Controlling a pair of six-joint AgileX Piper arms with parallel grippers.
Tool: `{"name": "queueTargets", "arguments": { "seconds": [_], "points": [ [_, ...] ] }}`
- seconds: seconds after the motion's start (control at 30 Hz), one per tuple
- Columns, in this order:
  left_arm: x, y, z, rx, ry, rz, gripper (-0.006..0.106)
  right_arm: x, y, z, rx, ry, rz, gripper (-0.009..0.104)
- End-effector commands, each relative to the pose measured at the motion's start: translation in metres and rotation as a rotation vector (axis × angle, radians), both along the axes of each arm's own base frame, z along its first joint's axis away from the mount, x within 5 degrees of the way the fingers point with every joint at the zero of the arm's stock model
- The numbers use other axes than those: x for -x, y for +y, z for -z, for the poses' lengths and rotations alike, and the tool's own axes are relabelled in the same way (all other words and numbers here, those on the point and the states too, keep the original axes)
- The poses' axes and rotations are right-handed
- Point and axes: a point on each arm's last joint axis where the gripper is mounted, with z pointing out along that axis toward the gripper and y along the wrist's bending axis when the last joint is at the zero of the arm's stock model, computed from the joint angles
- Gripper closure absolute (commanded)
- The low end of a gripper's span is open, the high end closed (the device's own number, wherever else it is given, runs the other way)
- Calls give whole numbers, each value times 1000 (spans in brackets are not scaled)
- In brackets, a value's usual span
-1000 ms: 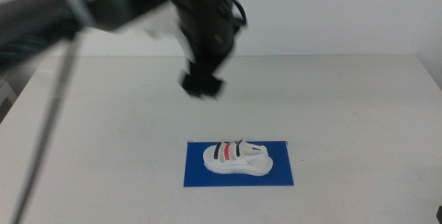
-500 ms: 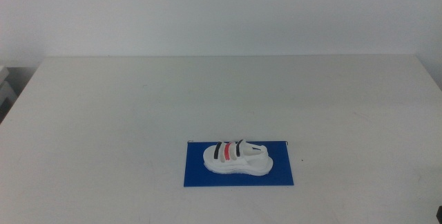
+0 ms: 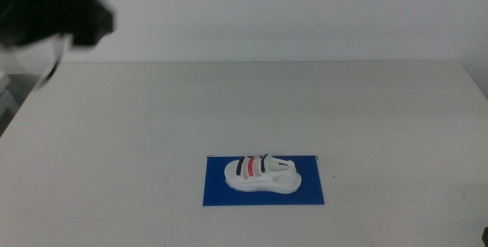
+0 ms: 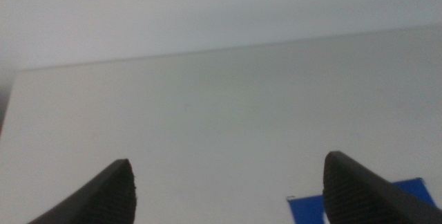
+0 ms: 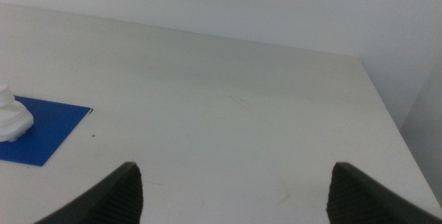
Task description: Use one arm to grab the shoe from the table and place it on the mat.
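Since shoe [image 3: 261, 174] is seated on mat [image 3: 305, 194], left pincer [image 4: 228, 193] and right pincer [image 5: 235, 196] are held spread, empty; disturbance risked only if tabletop [image 3: 152, 125] is knocked.

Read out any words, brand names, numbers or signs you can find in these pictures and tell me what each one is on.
None can be read.
The sneaker shows only black and red straps, no lettering.
The blue mat and the white table are plain.
The left arm is a dark blur at the far left corner, so any marking on it is unreadable.
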Motion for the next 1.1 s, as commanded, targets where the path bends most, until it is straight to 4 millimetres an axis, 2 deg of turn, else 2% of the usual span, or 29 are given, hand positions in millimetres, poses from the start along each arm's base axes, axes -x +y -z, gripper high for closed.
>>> {"name": "queueTargets", "arguments": {
  "seconds": [0.0,0.27,0.5,0.7,0.83,0.97,1.07],
  "points": [
    [22,15,1,69,-207,21,7,-1,0,-5,16,-65,-5,17],
    [92,60,67,45,-383,-109,7,-1,0,-5,16,-65,-5,17],
    [135,76,126,-4,-459,-265,7,-1,0,-5,16,-65,-5,17],
    [151,78,176,-60,-533,-305,7,-1,0,-5,16,-65,-5,17],
    [156,77,199,-53,-590,-309,7,-1,0,-5,16,-65,-5,17],
    [153,78,212,-43,-600,-314,7,-1,0,-5,16,-65,-5,17],
    [153,78,212,-25,-602,-319,7,-1,0,-5,16,-65,-5,17]
  ]
}}
